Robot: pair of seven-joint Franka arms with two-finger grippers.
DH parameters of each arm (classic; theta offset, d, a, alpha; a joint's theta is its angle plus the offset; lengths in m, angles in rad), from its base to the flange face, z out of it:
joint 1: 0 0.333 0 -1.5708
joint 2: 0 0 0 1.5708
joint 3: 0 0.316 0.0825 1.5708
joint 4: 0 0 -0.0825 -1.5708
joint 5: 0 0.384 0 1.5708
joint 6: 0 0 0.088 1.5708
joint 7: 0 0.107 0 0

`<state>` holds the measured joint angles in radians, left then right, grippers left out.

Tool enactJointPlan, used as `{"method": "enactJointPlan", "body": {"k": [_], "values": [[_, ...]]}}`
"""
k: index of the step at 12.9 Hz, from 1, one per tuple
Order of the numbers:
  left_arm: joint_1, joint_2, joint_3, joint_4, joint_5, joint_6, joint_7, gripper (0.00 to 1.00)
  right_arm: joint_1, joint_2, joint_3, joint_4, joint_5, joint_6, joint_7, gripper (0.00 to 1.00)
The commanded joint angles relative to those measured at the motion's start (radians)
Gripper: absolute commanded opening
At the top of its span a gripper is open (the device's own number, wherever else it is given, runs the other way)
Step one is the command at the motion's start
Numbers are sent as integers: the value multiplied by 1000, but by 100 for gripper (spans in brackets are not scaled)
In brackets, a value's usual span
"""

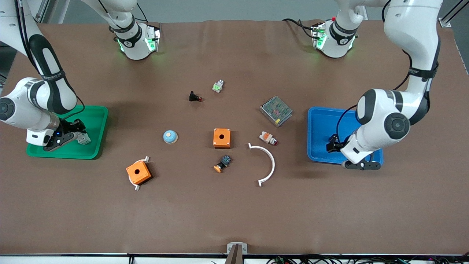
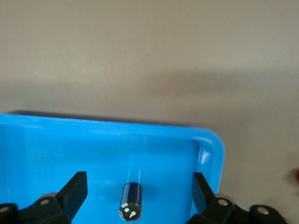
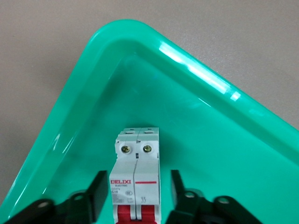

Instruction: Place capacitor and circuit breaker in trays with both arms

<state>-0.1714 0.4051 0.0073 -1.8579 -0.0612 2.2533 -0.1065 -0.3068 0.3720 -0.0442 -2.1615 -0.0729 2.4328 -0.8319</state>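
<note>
Front view gives you the whole brown tabletop [image 1: 234, 212] and both arms. The right arm [image 1: 44, 91] reaches down into the green tray [image 1: 96, 126] at its end of the tabletop, the left arm [image 1: 399, 110] into the blue tray [image 1: 318, 128] at the other end.

Between the trays you have a metal mesh-topped power supply [image 1: 276, 110], a white curved strip [image 1: 266, 164], two orange boxes [image 1: 222, 138] [image 1: 138, 172], a blue-domed part [image 1: 170, 136], a white-and-orange part with red tip [image 1: 268, 138], a black-bodied button with orange cap [image 1: 222, 164], a black push-button with red tip [image 1: 194, 97] and a small green-and-white part [image 1: 218, 86].

You can read "DELIXI" in red on the circuit breaker [image 3: 136, 179] only in the right wrist view; smaller print beneath it is too fine to make out. It lies in the green tray, red toggles toward the camera. The front view shows only a pale block at the right gripper [image 1: 75, 135].

The right gripper's [image 3: 135, 193] jaws stand spread either side of the breaker, with a small gap on each side; you cannot see any contact.

The capacitor [image 2: 131, 201], a dark cylinder with two pale terminals on its end, lies on the blue tray's floor. The front view hides it under the left gripper [image 1: 335, 143].

The left gripper's [image 2: 139, 191] jaws are wide apart, well clear of the capacitor on both sides, holding nothing.
</note>
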Motion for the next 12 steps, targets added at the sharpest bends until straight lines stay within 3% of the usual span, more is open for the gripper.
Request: {"method": "enactJointPlan", "body": {"k": [1, 4, 6, 9, 12], "values": [[3, -54, 3, 55, 6, -17, -50, 100, -18, -34, 23, 26, -19, -102, 0, 100], [38, -109, 22, 115, 6, -30, -51, 100, 4, -109, 32, 95, 27, -274, 11, 100], [59, -109, 23, 227, 12, -165, -51, 100, 52, -140, 30, 176, 91, -423, 54, 100], [66, -115, 23, 365, 121, -320, -48, 100, 130, -206, 32, 264, 93, -616, 267, 100], [81, -121, 25, 480, 121, -478, -39, 100, 251, -329, 30, 269, 91, -707, 582, 100]]}}
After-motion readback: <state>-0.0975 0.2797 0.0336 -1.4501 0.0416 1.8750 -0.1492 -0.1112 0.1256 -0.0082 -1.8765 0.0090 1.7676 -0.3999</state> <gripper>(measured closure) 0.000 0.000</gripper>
